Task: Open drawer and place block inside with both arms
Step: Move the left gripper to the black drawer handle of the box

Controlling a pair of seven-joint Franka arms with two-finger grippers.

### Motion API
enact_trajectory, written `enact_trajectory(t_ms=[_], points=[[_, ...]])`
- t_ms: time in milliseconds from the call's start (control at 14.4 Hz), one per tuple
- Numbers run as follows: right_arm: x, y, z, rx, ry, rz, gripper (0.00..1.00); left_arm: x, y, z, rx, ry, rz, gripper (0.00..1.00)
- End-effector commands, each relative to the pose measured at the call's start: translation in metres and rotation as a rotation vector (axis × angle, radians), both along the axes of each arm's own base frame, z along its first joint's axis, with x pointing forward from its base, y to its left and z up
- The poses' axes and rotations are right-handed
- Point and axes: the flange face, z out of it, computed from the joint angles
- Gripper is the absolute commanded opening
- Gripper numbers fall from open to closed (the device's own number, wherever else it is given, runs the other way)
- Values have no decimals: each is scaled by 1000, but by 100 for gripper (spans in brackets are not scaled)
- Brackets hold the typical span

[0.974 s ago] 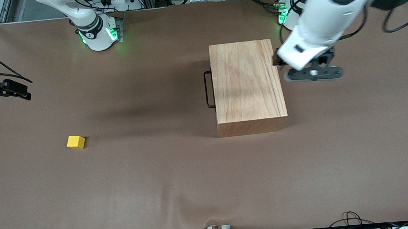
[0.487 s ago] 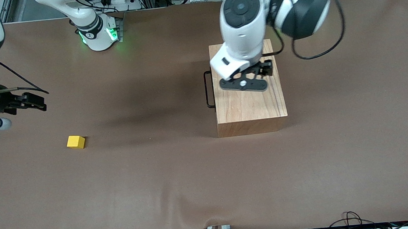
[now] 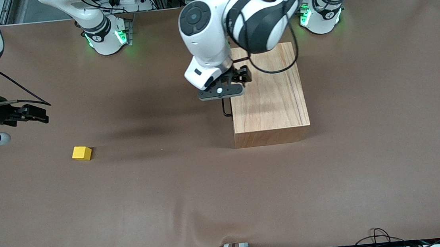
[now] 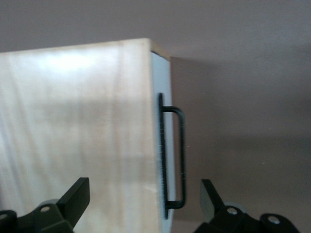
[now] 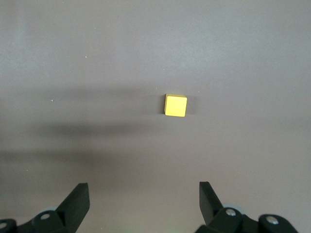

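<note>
The wooden box (image 3: 267, 95) stands mid-table with its drawer shut. The white drawer front (image 4: 164, 97) faces the right arm's end, and its black wire handle (image 3: 225, 110) (image 4: 181, 150) sticks out. My left gripper (image 3: 229, 83) (image 4: 144, 187) is open and empty. It hangs over the box's top edge above the handle, one finger over the box top and the other past the handle. The yellow block (image 3: 82, 153) (image 5: 175, 105) lies on the mat toward the right arm's end. My right gripper (image 3: 34, 112) (image 5: 144, 189) is open and empty, up in the air short of the block.
A brown mat (image 3: 194, 189) covers the table. The arms' green-lit bases (image 3: 105, 38) (image 3: 320, 15) stand along the edge farthest from the front camera. Cables lie at the edge nearest it (image 3: 377, 237).
My left arm has swung from beside the box's left-arm end, across its top, to over the handle side. My right gripper has shifted slightly toward the table's middle.
</note>
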Motion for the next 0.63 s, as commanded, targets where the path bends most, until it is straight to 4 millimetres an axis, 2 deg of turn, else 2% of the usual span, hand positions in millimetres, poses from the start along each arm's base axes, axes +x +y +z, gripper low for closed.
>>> enact_trajectory(t_ms=[0, 209, 348, 557], points=[[3, -3, 3, -5, -7, -6, 100, -5, -28, -23, 0, -54, 26, 100], [1, -17, -2, -4, 5, -31, 100, -18, -50, -49, -11, -77, 70, 100], [-3, -17, -10, -3, 25, -31, 100, -23, -55, -54, -7, -78, 60, 100], [-5, -23, -17, -2, 37, -39, 100, -26, -58, -80, 26, -57, 54, 100]])
